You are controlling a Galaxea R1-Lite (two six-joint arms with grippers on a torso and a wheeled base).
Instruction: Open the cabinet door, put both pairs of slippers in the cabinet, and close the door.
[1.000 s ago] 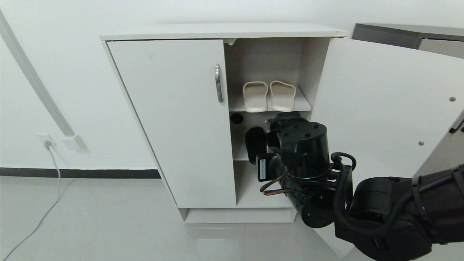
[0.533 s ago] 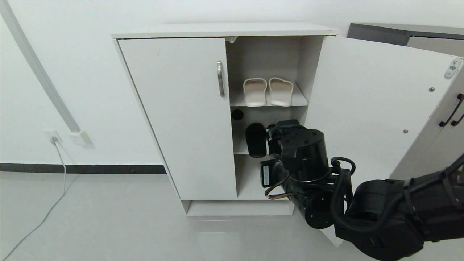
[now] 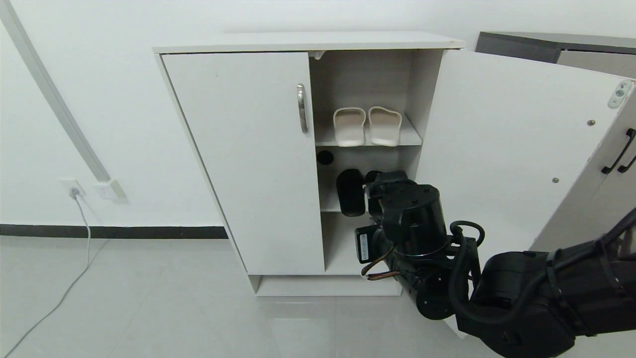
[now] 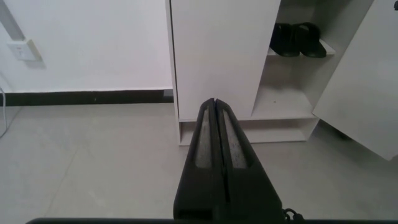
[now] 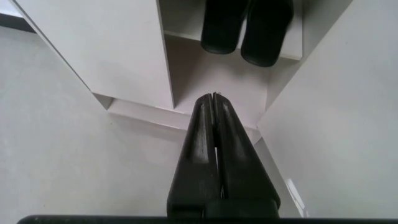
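blocked: left door (image 3: 243,159) shut | middle shelf (image 3: 329,210): black slippers (image 3: 350,191) | free: bottom bay (image 3: 338,248) below

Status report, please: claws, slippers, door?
Both claws shut, empty: left claw, right claw. White slippers on upper shelf, black slippers on middle shelf. Right door open; right arm stands before the opening.

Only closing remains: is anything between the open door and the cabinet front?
Yes. The right gripper, jaws shut, and its arm sit right before the cabinet, in the swing path of the open door.
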